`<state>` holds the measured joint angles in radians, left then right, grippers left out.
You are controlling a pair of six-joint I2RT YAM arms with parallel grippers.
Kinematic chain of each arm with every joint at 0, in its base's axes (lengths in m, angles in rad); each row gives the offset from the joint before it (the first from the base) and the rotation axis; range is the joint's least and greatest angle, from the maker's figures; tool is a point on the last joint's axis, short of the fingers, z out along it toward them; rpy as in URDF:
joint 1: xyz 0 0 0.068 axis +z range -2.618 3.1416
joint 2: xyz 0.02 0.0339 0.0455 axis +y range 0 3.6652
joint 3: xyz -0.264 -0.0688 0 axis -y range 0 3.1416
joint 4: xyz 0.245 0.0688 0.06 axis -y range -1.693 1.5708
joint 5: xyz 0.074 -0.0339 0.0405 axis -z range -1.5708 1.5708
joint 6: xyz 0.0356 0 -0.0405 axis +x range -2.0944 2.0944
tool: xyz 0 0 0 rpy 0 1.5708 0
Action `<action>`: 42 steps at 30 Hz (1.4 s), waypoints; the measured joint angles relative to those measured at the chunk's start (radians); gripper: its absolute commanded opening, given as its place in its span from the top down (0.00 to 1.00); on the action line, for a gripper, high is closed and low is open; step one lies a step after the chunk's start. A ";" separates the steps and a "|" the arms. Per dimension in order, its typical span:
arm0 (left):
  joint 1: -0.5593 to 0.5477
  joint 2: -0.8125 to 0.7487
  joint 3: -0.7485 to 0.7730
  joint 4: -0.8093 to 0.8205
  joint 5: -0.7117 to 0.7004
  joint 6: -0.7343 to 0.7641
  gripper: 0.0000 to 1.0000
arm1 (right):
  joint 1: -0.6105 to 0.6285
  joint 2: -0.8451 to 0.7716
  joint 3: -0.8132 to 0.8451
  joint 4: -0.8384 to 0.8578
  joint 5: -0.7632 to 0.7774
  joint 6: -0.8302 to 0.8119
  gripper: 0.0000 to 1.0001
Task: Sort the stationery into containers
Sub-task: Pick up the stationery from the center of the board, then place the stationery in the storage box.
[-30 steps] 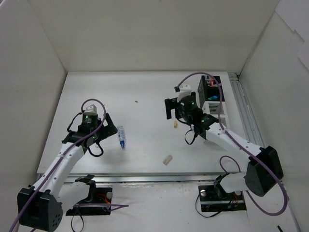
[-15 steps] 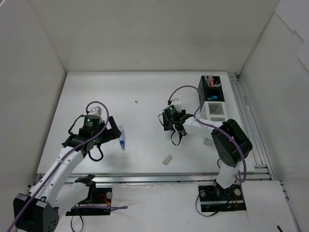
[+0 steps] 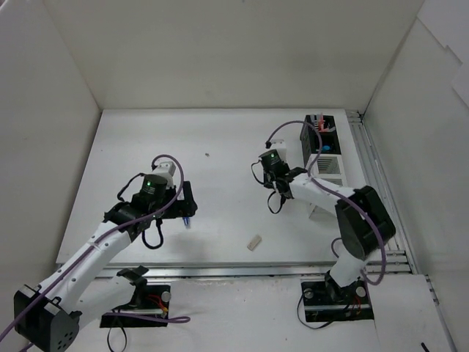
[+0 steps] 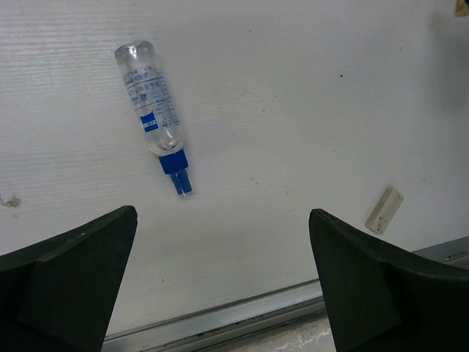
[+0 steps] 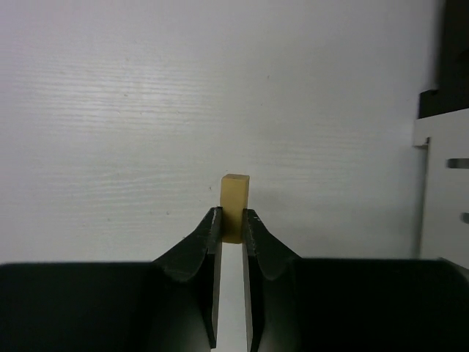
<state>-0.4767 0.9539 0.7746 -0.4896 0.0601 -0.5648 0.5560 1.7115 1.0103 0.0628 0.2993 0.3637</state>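
Right gripper (image 5: 231,218) clamps eraser (image 5: 235,192); left gripper (image 4: 221,216) gapes.

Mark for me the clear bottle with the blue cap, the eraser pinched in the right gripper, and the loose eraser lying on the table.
clear bottle (image 4: 150,103), left wrist view, middle of its body.
pinched eraser (image 5: 235,194), right wrist view, its exposed far end.
loose eraser (image 4: 384,210), left wrist view, its centre.

A lab test cell: white panel walls (image 3: 220,51) enclosing a white table (image 3: 220,139)
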 measured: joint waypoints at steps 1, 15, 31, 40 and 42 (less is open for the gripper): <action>-0.013 0.002 0.007 0.001 -0.001 0.013 0.01 | -0.008 -0.049 -0.009 -0.004 0.002 -0.013 1.00; -0.214 0.247 0.136 0.065 0.027 0.152 0.01 | -0.322 -0.492 -0.023 -0.085 0.077 -0.105 0.99; -0.451 0.540 0.319 0.101 0.063 0.262 0.01 | -0.465 -0.395 -0.029 -0.167 -0.069 -0.101 0.02; -0.549 0.713 0.348 0.148 0.084 0.283 0.01 | -0.464 -0.750 -0.133 -0.197 -0.071 -0.096 0.02; -0.565 0.770 0.368 0.154 0.083 0.290 0.02 | -0.464 -0.856 -0.169 -0.222 -0.048 -0.088 0.02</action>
<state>-1.0412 1.7241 1.1423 -0.3359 0.1429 -0.2752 0.0917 0.8555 0.8410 -0.1589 0.2516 0.2756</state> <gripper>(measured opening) 0.996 0.979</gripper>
